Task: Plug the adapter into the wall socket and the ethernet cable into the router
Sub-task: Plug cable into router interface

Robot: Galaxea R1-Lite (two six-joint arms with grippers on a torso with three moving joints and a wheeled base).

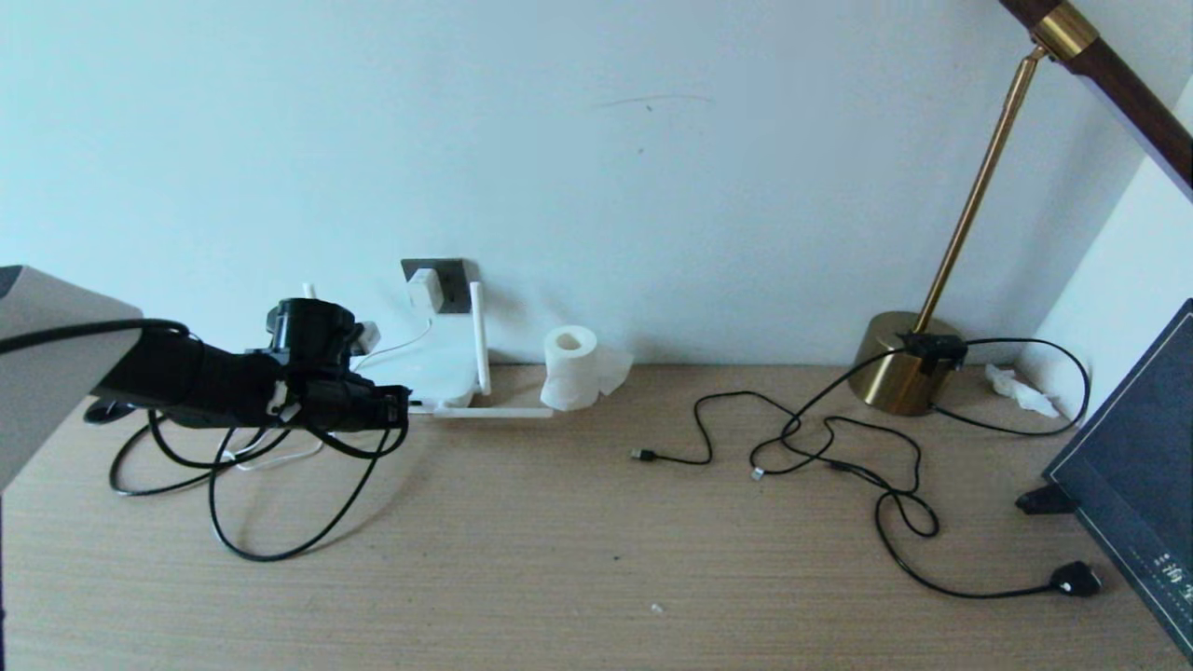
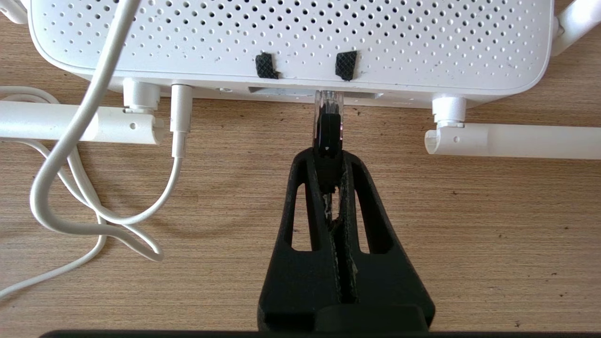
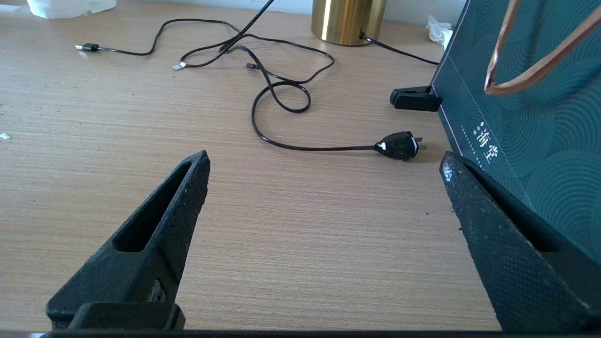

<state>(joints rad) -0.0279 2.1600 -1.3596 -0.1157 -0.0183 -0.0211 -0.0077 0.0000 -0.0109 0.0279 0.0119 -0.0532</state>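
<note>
The left tool [image 2: 328, 157] is clenched on the ethernet cable [image 2: 327, 123], its plug tip in a port on the router [image 2: 291, 42] edge, the adapter [image 1: 424, 290] sits in the wall socket [image 1: 451, 282], and the right tool [image 3: 324, 206] hangs released over bare worktop [image 3: 291, 244].

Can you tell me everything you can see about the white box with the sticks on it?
The router is a flat white plastic box dotted with tiny holes, lying on the wooden desk against the wall. Slim white stick antennas hinge from it; one stands up, others lie flat. A white cord is plugged into its front edge. The left gripper, jaws shut on the ethernet cable's clear plug, has the plug's tip at a front port.
</note>
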